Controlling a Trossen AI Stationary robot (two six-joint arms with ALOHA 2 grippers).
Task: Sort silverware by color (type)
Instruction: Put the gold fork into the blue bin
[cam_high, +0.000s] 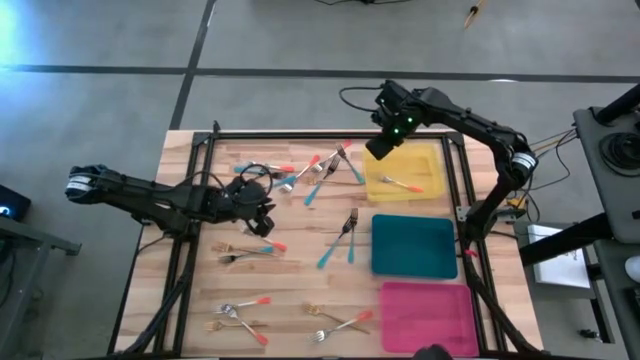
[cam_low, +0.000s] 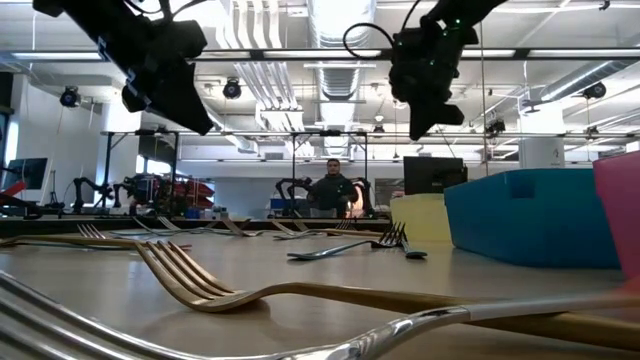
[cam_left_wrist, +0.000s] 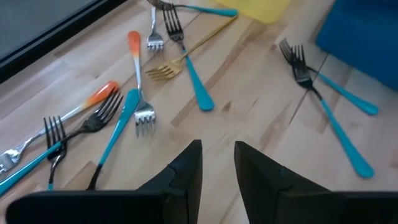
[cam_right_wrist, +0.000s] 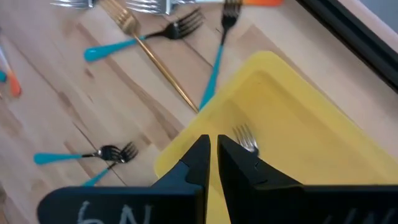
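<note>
Slim forks lie scattered on the wooden table: a cluster with teal, orange and gold handles (cam_high: 322, 165) at the far middle, two teal-handled forks (cam_high: 343, 238) by the teal tray, and others near the left (cam_high: 250, 250) and front (cam_high: 340, 322). One fork (cam_high: 400, 183) lies in the yellow tray (cam_high: 430, 160); its head shows in the right wrist view (cam_right_wrist: 245, 138). My left gripper (cam_left_wrist: 217, 163) hovers open and empty above the table left of centre (cam_high: 262, 212). My right gripper (cam_right_wrist: 213, 152) hovers shut and empty over the yellow tray's far left corner (cam_high: 382, 146).
A teal tray (cam_high: 413, 247) and a pink tray (cam_high: 425, 315) lie in a row nearer than the yellow one along the right side. A black frame (cam_high: 200, 180) edges the table. In the low view a person (cam_low: 331, 190) sits in the room far behind.
</note>
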